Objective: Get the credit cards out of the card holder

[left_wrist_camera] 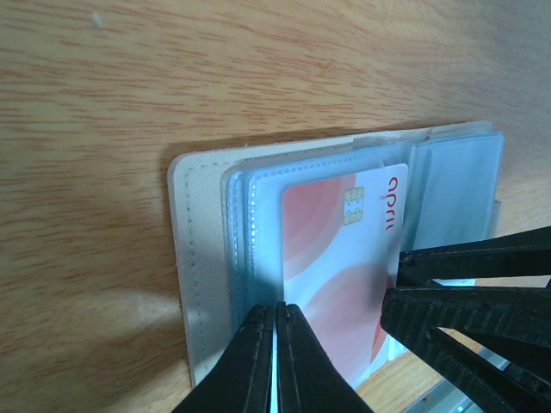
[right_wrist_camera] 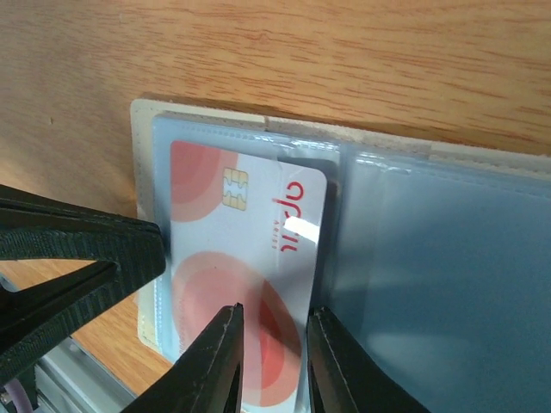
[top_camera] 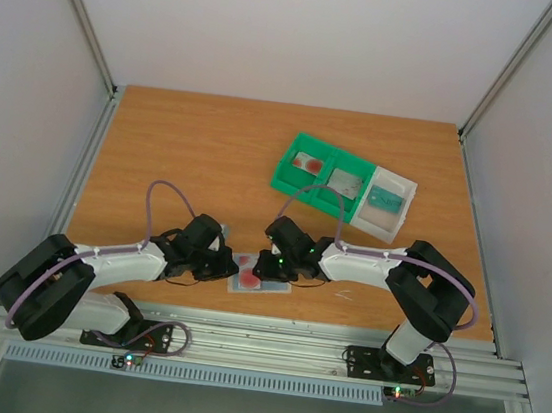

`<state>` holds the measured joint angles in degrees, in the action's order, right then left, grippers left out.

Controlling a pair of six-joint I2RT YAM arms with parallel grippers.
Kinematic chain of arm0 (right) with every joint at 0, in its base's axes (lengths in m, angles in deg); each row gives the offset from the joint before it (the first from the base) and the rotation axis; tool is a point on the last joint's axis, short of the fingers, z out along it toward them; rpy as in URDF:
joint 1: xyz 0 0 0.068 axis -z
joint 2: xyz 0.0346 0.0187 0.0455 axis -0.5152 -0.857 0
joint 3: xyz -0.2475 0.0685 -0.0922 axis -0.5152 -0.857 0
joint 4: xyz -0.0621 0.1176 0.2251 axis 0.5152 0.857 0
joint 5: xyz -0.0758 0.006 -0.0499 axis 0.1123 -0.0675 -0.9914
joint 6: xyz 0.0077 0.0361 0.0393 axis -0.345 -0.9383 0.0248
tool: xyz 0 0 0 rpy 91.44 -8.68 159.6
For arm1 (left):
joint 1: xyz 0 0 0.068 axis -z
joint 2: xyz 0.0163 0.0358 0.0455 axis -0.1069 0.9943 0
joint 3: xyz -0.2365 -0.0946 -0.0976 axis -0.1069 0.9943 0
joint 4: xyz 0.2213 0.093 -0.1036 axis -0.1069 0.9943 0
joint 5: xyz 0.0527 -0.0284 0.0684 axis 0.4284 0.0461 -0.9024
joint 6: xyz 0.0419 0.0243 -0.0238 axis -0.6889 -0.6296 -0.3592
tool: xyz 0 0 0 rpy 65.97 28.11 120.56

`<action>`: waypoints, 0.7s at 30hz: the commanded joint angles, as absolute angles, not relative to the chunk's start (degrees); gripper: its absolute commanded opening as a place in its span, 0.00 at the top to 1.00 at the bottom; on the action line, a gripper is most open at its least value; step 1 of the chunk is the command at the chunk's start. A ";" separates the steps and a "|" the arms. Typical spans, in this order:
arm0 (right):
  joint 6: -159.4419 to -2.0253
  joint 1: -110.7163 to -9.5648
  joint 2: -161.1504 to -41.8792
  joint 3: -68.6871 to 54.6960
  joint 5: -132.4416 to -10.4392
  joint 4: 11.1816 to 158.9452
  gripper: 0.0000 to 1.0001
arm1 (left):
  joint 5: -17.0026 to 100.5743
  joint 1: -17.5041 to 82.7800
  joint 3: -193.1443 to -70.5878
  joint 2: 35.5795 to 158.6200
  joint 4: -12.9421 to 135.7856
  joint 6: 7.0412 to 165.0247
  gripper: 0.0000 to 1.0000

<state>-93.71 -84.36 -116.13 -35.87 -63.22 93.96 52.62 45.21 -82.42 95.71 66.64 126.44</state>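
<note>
Down at the near edge of the desk (top_camera: 191,156), the left gripper (left_wrist_camera: 275,308) is clenched, its two fingers pressed together with only a hairline slit between them. Its tips sit on the left edge of the clear plastic sleeves (left_wrist_camera: 239,241), just beside the credit card (left_wrist_camera: 331,258); whether a sleeve is nipped between them cannot be told. The right gripper (right_wrist_camera: 275,311) has its jaws a little apart, and the card's surface shows in the gap. Its tips are over the card's near end, by the long edge closest to the holder's fold. It clamps nothing that can be made out, and whether its tips press on the card cannot be told.

The credit card is pale with orange-red circles, a gold chip and red lettering. It lies slightly askew among the sleeves on the panel on the left arm's side.

The card holder (left_wrist_camera: 182,249) lies open and flat, beige rim outside and grey-blue sleeves within. It rests about midway along the desk's near edge, between the two grippers, which come at it from either side.

Farther back and to the right, well apart from the holder, stands a green tray (top_camera: 287,158). A white tray (top_camera: 404,214) touches its right side, and flat items lie in both.
</note>
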 commanded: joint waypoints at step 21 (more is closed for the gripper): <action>-97.14 -83.79 -117.85 -39.18 -61.86 86.49 0.98 | 52.16 45.30 -80.88 97.44 65.46 125.61 0.97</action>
<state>-96.14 -83.68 -117.14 -37.68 -62.46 89.70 52.75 45.14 -82.31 96.00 66.09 126.44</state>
